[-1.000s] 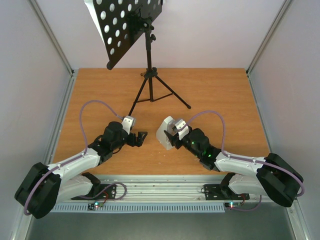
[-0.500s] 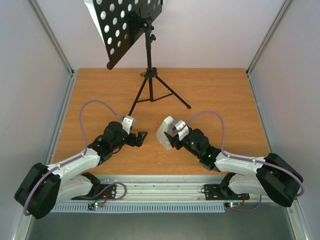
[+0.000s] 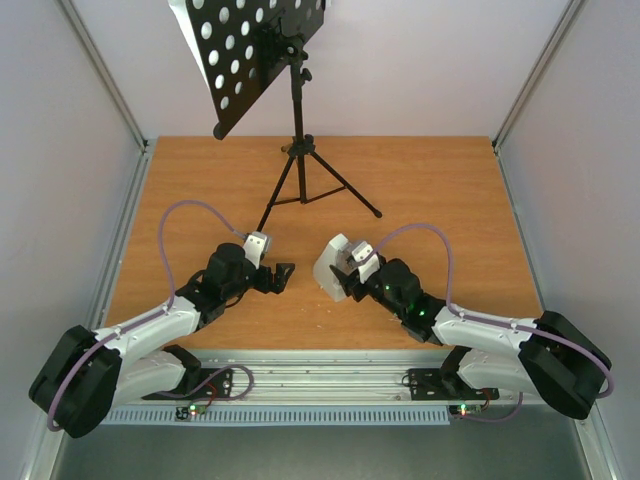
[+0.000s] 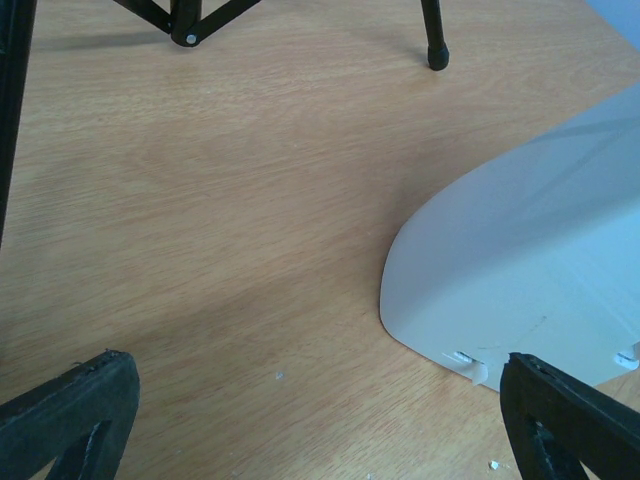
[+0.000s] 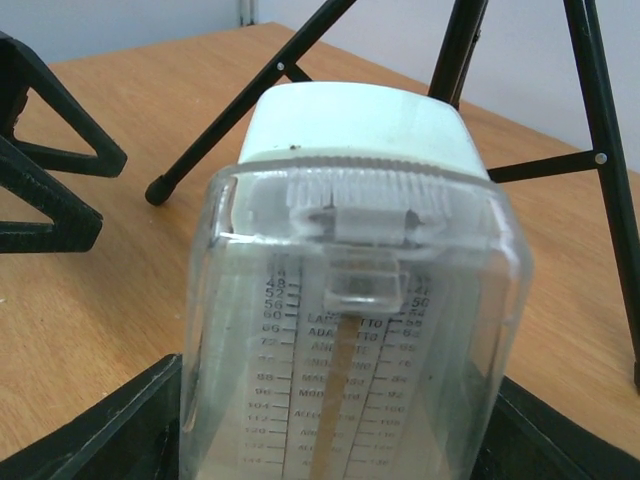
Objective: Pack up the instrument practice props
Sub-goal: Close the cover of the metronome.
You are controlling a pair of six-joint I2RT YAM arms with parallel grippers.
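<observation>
Right pincer (image 5: 345, 430): clamped across metronome (image 5: 350, 250), near bench (image 3: 450, 180) centre, 6 o'clock of music stand (image 3: 297, 150). Likely light, rigid, fragile; clear cover probably slippery. Grip high on flanks. Left pincer (image 3: 283, 276): wide open, empty.

A robotics lab test cell: a wooden bench (image 3: 420, 180) boxed in by plain white wall panels (image 3: 50, 200) on aluminium frame posts (image 3: 110, 82), with a left arm (image 3: 150, 325) and a right arm (image 3: 480, 330) bolted to a metal rail (image 3: 330, 378) along its near edge
</observation>
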